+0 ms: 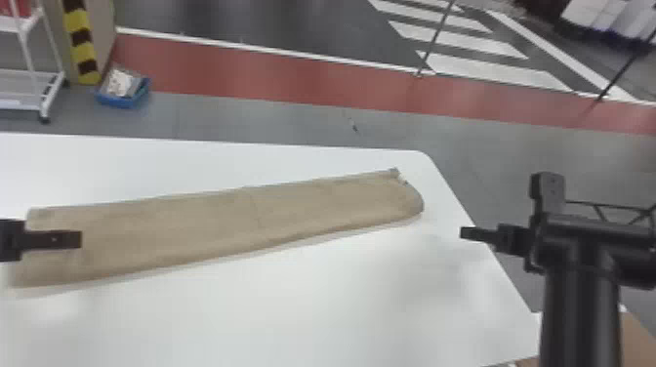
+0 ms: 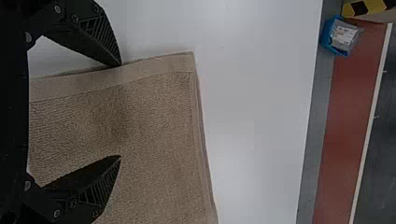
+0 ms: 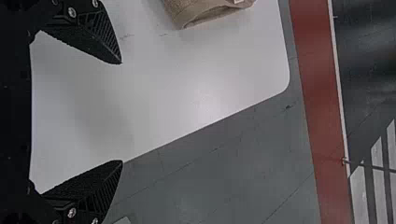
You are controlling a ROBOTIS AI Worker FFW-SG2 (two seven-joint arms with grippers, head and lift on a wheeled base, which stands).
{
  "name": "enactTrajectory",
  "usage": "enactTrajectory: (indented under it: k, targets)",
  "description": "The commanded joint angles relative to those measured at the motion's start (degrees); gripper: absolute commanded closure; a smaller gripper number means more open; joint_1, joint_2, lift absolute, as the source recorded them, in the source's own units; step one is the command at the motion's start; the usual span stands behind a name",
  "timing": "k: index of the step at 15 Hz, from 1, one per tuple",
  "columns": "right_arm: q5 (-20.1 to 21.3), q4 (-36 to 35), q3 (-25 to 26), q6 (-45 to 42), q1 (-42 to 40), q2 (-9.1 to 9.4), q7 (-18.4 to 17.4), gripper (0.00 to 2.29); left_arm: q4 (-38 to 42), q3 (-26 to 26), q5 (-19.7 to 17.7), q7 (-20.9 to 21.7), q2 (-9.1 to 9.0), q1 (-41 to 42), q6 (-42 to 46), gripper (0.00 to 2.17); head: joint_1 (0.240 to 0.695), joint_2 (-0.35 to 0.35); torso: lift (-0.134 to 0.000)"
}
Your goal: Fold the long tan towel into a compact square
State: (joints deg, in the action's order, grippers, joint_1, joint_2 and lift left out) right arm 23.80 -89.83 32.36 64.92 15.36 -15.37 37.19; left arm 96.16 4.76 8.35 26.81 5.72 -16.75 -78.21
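My left gripper (image 1: 73,239) is over the left end of the long tan towel (image 1: 219,219), which lies as a flat strip across the white table. In the left wrist view the left gripper (image 2: 121,111) stands open above the towel (image 2: 154,116), fingers apart and nothing held, near its end hem. Off the towel's right end, above the table's right edge, is my right gripper (image 1: 468,233). The right wrist view has this right gripper (image 3: 122,112) open and empty, with the towel's rounded, layered end (image 3: 205,10) some way off.
The white table (image 1: 317,302) has a rounded far right corner and a slanting right edge, with grey floor beyond. A blue bin (image 1: 122,92) and a white wheeled rack (image 1: 29,80) stand on the floor at the far left.
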Motion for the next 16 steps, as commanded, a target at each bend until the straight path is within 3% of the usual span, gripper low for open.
enactTrajectory:
  k: [1, 2, 3, 5, 6, 9, 10, 11, 13, 15, 16]
  targets:
    - [-0.1, -0.1, 0.1, 0.3, -0.2, -0.1, 0.0, 0.13, -1.4, 0.1, 0.0, -0.4, 0.0, -0.7, 2.1, 0.21, 0.695, -0.33, -0.124]
    - [-0.2, -0.1, 0.1, 0.3, -0.2, -0.1, 0.1, 0.13, -1.4, 0.1, 0.4, -0.5, 0.0, -0.9, 2.0, 0.21, 0.695, -0.328, -0.124]
    - [-0.3, -0.1, 0.1, 0.3, -0.2, -0.1, 0.0, 0.13, -1.4, 0.1, 0.7, -0.1, 0.08, -1.1, 2.0, 0.39, 0.695, -0.325, -0.124]
    - [-0.4, -0.1, 0.4, 0.1, 0.0, -0.1, 0.0, 0.13, -1.4, 0.2, 1.1, 1.0, 0.26, -1.0, 0.9, 0.96, 0.695, -0.322, -0.124]
    - [-0.5, 0.0, 0.5, -0.1, -0.1, -0.1, 0.0, 0.13, -1.4, 0.3, 1.1, 1.8, 0.35, -1.1, -0.5, 0.99, 0.695, -0.321, -0.124]
    - [-0.6, 0.1, 0.7, -0.3, 0.2, -0.1, 0.0, 0.13, -0.6, 0.9, 1.1, 2.5, 0.52, -0.7, -3.0, 0.96, 0.695, -0.326, -0.124]
    - [-0.6, 0.1, 0.6, -0.3, 0.2, -0.1, 0.0, 0.13, 0.5, 1.1, 1.1, 2.4, 0.52, -0.2, -3.3, 0.65, 0.695, -0.327, -0.124]
    - [-0.6, 0.3, 0.6, -0.3, 0.2, -0.1, 0.0, 0.13, 1.6, 1.7, 1.1, 2.4, 0.44, 0.4, -3.7, 0.53, 0.695, -0.327, -0.124]
    - [-0.6, 0.6, 0.7, -0.6, 0.2, -0.1, 0.0, 0.13, 2.3, 2.3, 1.1, 2.3, 0.52, 0.5, -4.4, 0.48, 0.695, -0.323, -0.124]
    - [-0.6, 0.7, 0.7, -0.8, 0.2, -0.1, -0.1, 0.14, 2.9, 2.6, 1.1, 1.8, 0.52, 1.0, -4.4, 0.2, 0.695, -0.321, -0.124]
    - [-0.6, 0.8, 0.7, -0.8, 0.2, -0.01, -0.1, 0.14, 3.7, 2.9, 1.1, 1.7, 0.52, 1.5, -4.9, 0.19, 0.695, -0.319, -0.124]
